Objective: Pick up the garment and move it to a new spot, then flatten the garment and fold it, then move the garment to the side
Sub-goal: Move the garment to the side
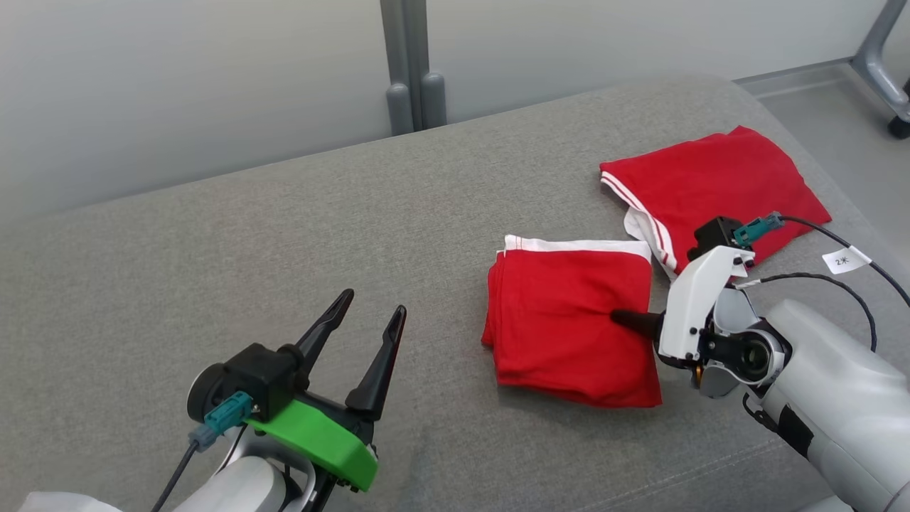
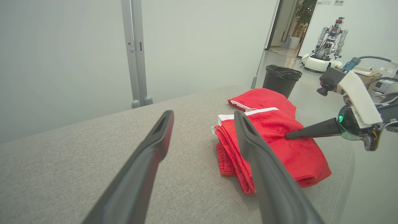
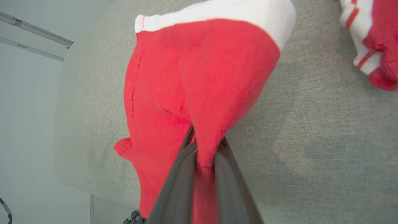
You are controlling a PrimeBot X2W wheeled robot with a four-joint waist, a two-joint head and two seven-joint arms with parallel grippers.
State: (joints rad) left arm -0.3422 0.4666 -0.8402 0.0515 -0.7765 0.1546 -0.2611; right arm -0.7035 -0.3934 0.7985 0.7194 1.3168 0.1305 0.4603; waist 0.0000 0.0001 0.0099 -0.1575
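So, the right gripper (image 3: 203, 149) is clamped on the folded red garment (image 1: 569, 327). In the right wrist view a ridge of red cloth is seen pinched between the two dark fingers, with the jaws drawn nearly together and only fabric between them. From the head view, the fingertips are seen pressed into the garment's right side, about halfway along that edge, and the cloth is puckered a bit around them.

The garment itself is laid on the grey padded surface (image 1: 284, 235), right of centre, with its white band along the far edge. Stacked fold layers can be made out on its left side in the left wrist view. It can't really be told whether any of it is lifted off the surface.

A second red garment (image 1: 718, 185) with white stripes is spread out farther back and to the right, and a narrow strip of grey is seen between the two.

The left gripper (image 1: 373, 302) is held above the surface at the lower left, well apart from both garments. Its jaws are spread wide and nothing is gripped or touched.

A black bin (image 2: 281, 77) and another robot (image 2: 326, 46) are seen in the background.
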